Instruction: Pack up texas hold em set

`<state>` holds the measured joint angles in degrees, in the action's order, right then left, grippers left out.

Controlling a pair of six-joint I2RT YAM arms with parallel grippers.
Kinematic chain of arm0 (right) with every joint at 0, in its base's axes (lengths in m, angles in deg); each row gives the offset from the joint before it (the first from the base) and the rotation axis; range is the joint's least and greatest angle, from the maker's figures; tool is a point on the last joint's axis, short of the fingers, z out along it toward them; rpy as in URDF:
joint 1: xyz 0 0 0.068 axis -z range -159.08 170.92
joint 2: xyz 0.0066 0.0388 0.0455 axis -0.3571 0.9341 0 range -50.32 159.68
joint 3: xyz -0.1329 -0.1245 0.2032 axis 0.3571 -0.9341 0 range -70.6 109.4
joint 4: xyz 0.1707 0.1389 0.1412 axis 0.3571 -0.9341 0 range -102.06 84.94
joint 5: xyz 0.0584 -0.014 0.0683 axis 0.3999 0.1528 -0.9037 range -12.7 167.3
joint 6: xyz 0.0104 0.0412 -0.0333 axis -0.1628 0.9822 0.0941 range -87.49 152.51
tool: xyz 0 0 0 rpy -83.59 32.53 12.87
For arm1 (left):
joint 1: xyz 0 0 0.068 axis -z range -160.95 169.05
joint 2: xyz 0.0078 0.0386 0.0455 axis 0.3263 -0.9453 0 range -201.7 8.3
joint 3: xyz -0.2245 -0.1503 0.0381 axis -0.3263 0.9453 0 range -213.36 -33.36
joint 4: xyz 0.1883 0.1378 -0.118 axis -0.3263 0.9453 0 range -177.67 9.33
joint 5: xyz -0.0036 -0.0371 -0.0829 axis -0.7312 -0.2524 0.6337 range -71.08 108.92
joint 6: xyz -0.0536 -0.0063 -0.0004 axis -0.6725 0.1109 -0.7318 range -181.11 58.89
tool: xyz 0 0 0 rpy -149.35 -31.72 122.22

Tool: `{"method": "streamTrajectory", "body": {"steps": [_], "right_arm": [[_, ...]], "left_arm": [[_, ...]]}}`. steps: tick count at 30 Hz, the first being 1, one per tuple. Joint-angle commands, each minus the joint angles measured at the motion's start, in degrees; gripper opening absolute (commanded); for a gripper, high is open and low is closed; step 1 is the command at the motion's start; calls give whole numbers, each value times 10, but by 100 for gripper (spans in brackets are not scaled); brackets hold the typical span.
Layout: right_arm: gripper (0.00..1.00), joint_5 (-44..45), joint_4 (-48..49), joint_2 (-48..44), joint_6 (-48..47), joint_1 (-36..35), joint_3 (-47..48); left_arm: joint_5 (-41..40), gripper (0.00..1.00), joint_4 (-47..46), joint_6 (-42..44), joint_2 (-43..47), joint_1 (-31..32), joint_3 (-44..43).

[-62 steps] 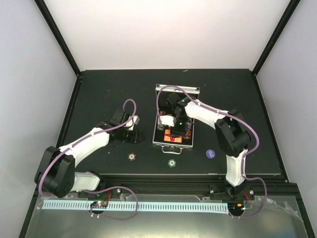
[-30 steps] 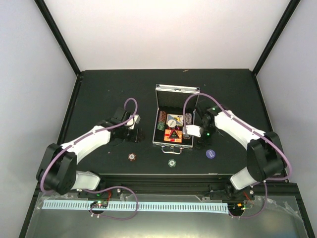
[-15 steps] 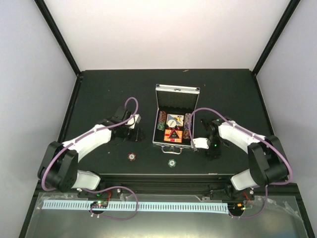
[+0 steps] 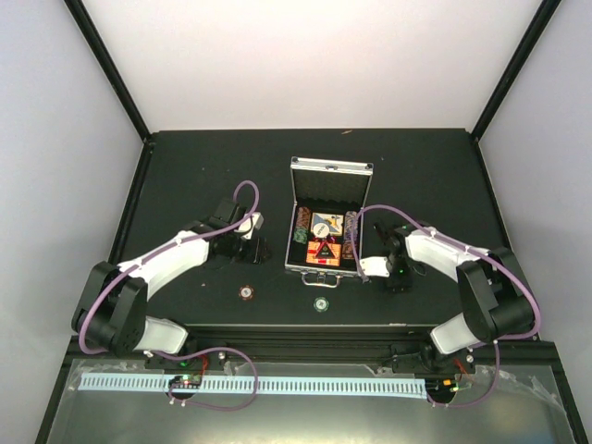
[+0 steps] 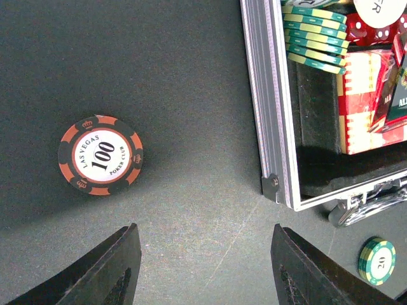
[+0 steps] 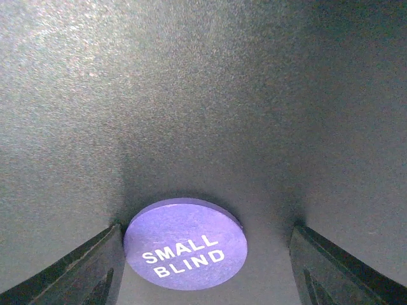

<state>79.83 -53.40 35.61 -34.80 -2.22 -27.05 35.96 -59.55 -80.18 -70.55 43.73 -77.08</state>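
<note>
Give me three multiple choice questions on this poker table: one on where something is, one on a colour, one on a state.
1. Where is the SMALL BLIND chip? A inside the case; B on the table between the right tool's fingers; C on the card deck.
2. The chip marked 20 is: A green; B purple; C maroon.
3. The case is: A shut; B on its side; C open.
Answers: B, the right wrist view shows it flat between open fingers; A, its rim is green in the left wrist view; C, lid raised, contents showing.
</note>
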Motion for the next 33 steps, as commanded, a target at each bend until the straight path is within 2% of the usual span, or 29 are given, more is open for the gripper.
{"method": "streamTrajectory", "body": {"steps": [1,8,18,25,33], "right_arm": [[73,24,21,5,-20,2,-25],[70,40,38,-12,-34,2,-60],[49,12,-3,-14,-10,2,-23],[49,-79,-111,-28,18,0,133],[49,-145,-136,60,86,-37,302]], "left_arm": [[2,59,5,6,-6,-5,-22],[3,59,2,8,-13,-5,-23],[4,59,1,12,-19,-5,-28],[4,59,-5,8,-20,-5,-25],[-1,59,-8,2,-10,-6,-21]]}}
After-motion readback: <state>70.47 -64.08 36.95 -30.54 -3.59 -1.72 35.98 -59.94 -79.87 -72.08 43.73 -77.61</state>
